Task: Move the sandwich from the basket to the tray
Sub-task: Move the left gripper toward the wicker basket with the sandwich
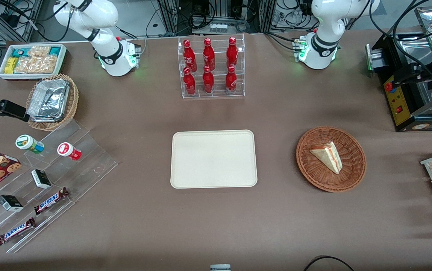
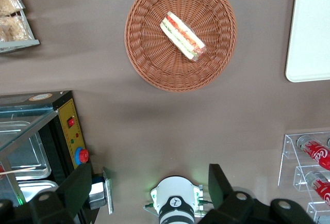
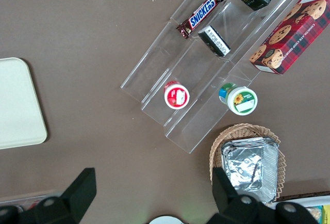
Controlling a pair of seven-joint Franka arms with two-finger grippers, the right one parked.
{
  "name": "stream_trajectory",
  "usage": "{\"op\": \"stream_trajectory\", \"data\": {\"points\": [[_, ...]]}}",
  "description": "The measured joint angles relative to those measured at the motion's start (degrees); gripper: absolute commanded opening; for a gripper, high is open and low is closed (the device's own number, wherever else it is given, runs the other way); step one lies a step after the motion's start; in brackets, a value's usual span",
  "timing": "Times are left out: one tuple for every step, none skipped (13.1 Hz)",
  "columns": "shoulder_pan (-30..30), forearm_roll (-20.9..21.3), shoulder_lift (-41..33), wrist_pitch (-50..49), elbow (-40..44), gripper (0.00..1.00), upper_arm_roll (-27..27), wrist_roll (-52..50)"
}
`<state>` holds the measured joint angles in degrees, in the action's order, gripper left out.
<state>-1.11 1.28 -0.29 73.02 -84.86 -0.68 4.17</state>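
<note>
Front view: the sandwich [image 1: 327, 156] lies in the basket [image 1: 311, 172] at right of centre; the tray [image 1: 213, 159] sits at mid-frame, well apart.

Left wrist view: the gripper [image 2: 149, 187] hangs high above the table with fingers [image 2: 77, 184] spread wide, grasping nothing; sandwich [image 2: 183, 36] inside basket [image 2: 149, 53], tray [image 2: 312, 38] beside.

The left arm's gripper [image 2: 147, 193] hung high above the table, pointing straight down, its two dark fingers [image 2: 77, 185] spread wide with nothing between them. Its white base [image 1: 318, 52] sat at the table's edge farthest from the front camera.
</note>
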Motion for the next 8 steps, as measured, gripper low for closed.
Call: {"op": "stream_trajectory", "data": {"points": [[0.01,0.01,0.0,0.04,0.0,1.0,0.0,-0.35],[0.01,0.05,0.02,0.11,0.01,1.0,0.0,-0.67],[0.01,0.22,0.12,0.22,0.01,1.0,0.0,-0.86],[0.02,0.47,0.42,0.6,0.0,1.0,0.0,-0.99],[0.02,0.63,0.97,1.36,-0.17,1.0,0.0,-1.69],[0.05,0.7,1.81,2.56,-0.82,1.0,0.0,-3.08],[0.12,0.76,2.76,5.06,-2.34,1.0,0.0,-4.36],[0.19,0.78,3.6,8.68,-4.79,1.0,0.0,-5.67]]}}
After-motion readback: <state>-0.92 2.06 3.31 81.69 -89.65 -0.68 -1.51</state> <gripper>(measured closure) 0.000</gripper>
